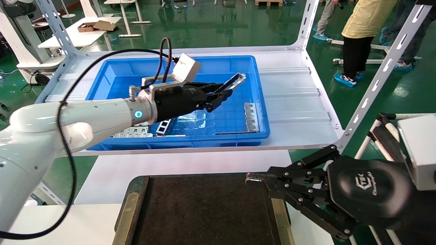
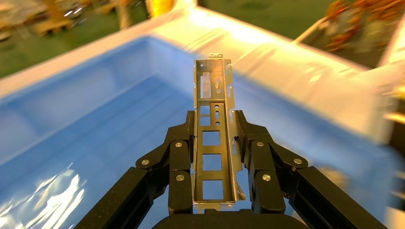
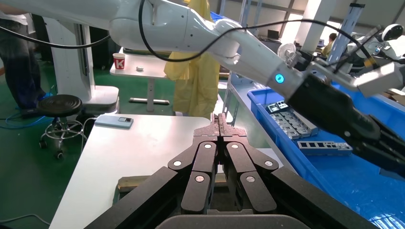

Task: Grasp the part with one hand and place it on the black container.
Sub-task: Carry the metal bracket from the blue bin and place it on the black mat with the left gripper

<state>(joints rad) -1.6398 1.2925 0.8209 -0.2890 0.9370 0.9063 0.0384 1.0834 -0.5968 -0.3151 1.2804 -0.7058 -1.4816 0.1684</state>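
one part (image 2: 213,143) sits clamped lengthwise between the left gripper's (image 1: 218,97) fingers, held above the bin (image 1: 238,136), its long axis pointing far-right. black container (image 1: 204,211) lies nearer, below-right. right gripper (image 1: 253,180), fingers pressed together and empty, hovers at the container's right edge.

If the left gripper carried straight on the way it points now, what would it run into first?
Probably the far wall of the blue bin. The left gripper, shut on the part, points nearly level and outward over the bin; it might clear the rim, since depth is unclear.
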